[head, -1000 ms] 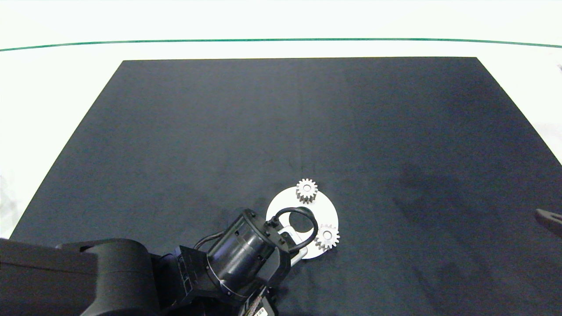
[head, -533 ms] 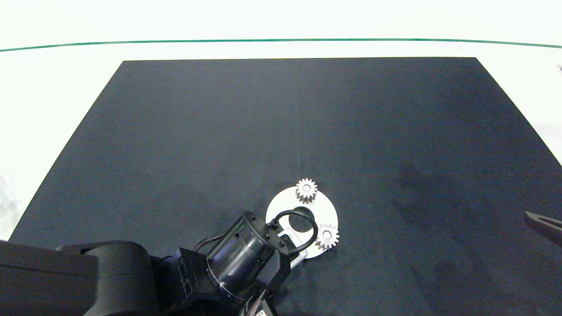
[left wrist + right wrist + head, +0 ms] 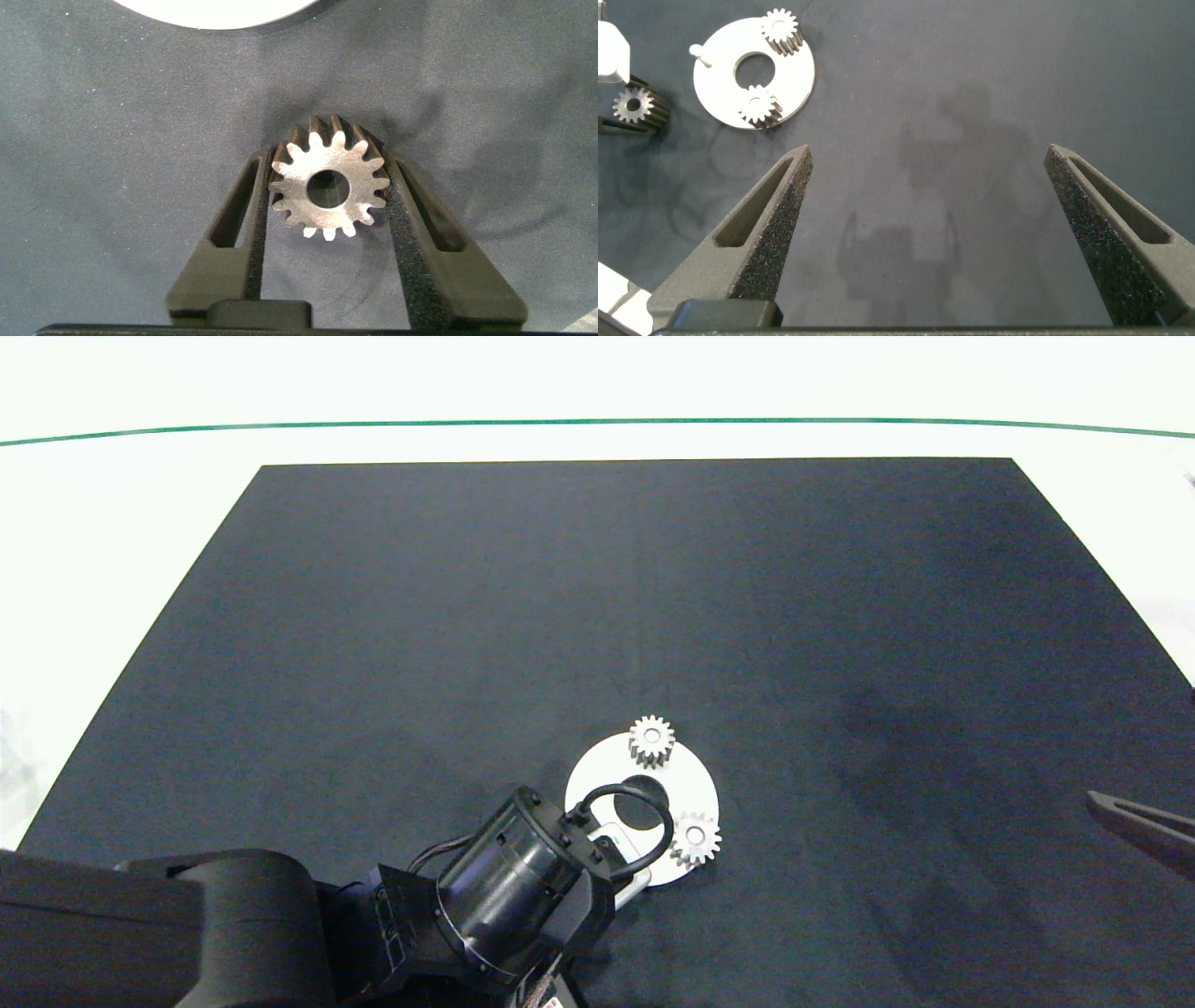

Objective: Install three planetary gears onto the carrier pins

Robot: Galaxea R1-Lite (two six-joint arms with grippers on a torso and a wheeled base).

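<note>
Dark matte cloth over a white tabletop, with a thin green line along the upper edge of the head view.

Low and just right of centre in the head view: flat white round disc with a large centre hole. Two small silvery-white metal spur gears already seated on it, one at its upper rim, one at its lower right. Pins under both hidden by the gears.

Third pin, a short whitish cylindrical peg, bare and upright at the disc's far-left edge in the upper left of the right wrist view; covered in the head view by the left arm's wrist and black cable loop.

Left gripper hidden under its own dark arm at the lower left of the head view. In the left wrist view, jaws closed narrowly on the third silvery toothed gear, a dark padded finger pressed against the teeth on each side, centre hole facing the camera. Disc rim cut off at the upper edge of that view, apart from the gear. Whether gear rests on the cloth or hangs above it: cannot tell.

Right gripper over bare cloth, jaws spread wide and holding nothing; only one finger tip visible at the right edge of the head view, well apart from the disc.
</note>
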